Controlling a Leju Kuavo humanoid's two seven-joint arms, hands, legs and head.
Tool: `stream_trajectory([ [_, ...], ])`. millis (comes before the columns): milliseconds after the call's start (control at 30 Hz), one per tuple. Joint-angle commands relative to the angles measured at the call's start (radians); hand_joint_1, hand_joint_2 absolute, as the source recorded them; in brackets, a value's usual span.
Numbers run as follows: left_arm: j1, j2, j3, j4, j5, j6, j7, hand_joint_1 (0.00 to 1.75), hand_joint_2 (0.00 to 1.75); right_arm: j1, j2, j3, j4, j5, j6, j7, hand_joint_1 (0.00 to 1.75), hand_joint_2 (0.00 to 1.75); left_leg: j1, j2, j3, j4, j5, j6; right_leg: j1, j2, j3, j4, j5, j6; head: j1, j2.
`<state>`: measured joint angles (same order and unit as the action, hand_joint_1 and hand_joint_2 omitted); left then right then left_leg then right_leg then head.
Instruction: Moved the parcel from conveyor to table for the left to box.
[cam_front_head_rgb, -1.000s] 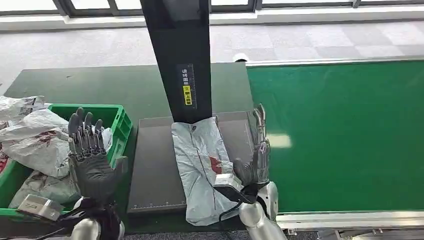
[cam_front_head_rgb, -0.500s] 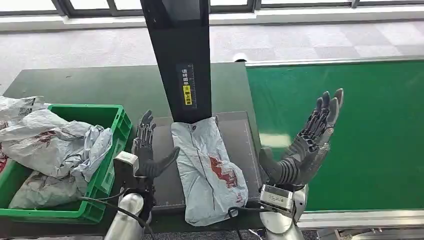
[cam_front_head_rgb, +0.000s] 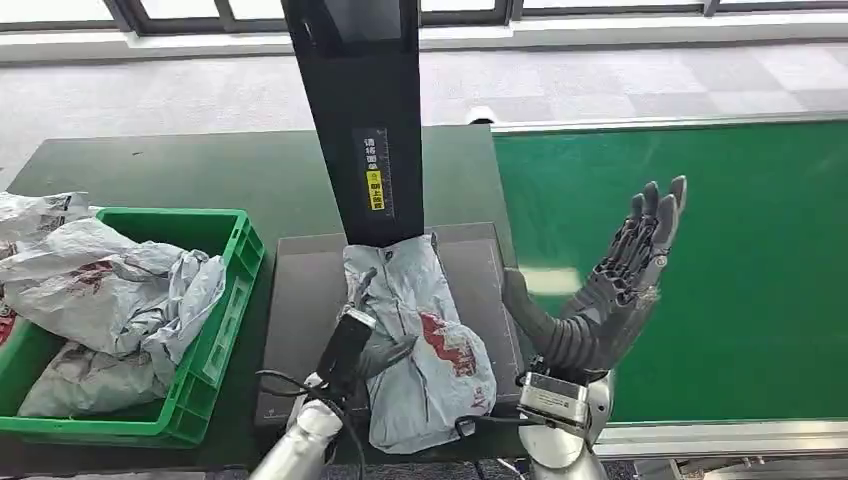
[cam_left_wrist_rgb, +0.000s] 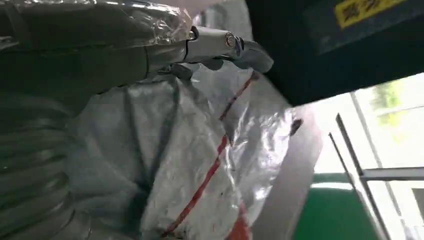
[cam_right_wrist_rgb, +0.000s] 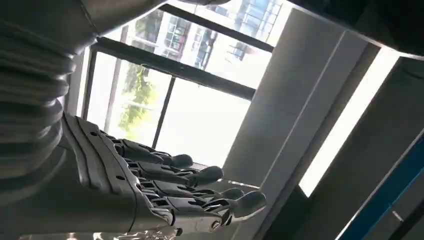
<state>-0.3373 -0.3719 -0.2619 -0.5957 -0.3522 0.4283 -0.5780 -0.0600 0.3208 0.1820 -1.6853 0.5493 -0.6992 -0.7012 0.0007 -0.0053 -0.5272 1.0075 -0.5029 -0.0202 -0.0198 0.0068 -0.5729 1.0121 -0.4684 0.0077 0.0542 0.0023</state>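
Note:
A grey plastic parcel (cam_front_head_rgb: 430, 345) with red print lies lengthwise on a dark grey platform (cam_front_head_rgb: 300, 320) in the middle of the table. My left hand (cam_front_head_rgb: 358, 338) lies edge-on against the parcel's left side, its thumb resting across the crumpled plastic. In the left wrist view the fingers (cam_left_wrist_rgb: 220, 45) stretch out straight over the parcel (cam_left_wrist_rgb: 190, 165), not curled around it. My right hand (cam_front_head_rgb: 612, 285) is raised to the right of the platform, at the edge of the green conveyor belt (cam_front_head_rgb: 720, 270). Its fingers are spread and hold nothing, which the right wrist view (cam_right_wrist_rgb: 165, 192) confirms.
A black upright post (cam_front_head_rgb: 365, 110) stands at the platform's far edge, over the parcel's top end. A green crate (cam_front_head_rgb: 228, 315) with several grey bagged parcels sits to the left on the dark green table (cam_front_head_rgb: 200, 170). Tiled floor and windows lie beyond.
My left hand has moved right from beside the crate onto the parcel's left edge, bunching the plastic a little. My right hand stays raised and spread at the conveyor's edge.

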Motion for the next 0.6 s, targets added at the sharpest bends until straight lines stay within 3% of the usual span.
stream_trajectory([
  [33,-0.083,0.023,-0.223,0.272,-0.008,0.070,0.068,0.00,1.75,-0.036,0.028,0.010,0.092,-0.006,0.001,0.003,0.00,1.75,0.001,0.001,0.001,-0.002,0.001,0.000,0.001,0.001,0.001,-0.002,0.001,-0.001,0.000,0.000],
  [467,-0.081,0.023,-0.242,0.321,-0.032,0.074,0.105,0.00,1.75,-0.020,0.028,0.009,0.083,-0.007,0.001,0.003,0.00,1.75,0.001,0.001,-0.005,-0.002,0.002,0.001,0.000,0.000,0.003,-0.003,0.003,-0.001,0.000,0.000],
  [600,-0.080,0.023,-0.263,0.337,-0.083,0.069,0.144,0.10,1.75,-0.028,0.028,-0.003,0.087,-0.019,0.001,0.003,0.00,1.75,0.001,0.000,-0.005,-0.003,0.002,0.001,0.000,-0.001,0.005,-0.004,0.003,-0.001,0.000,0.000],
])
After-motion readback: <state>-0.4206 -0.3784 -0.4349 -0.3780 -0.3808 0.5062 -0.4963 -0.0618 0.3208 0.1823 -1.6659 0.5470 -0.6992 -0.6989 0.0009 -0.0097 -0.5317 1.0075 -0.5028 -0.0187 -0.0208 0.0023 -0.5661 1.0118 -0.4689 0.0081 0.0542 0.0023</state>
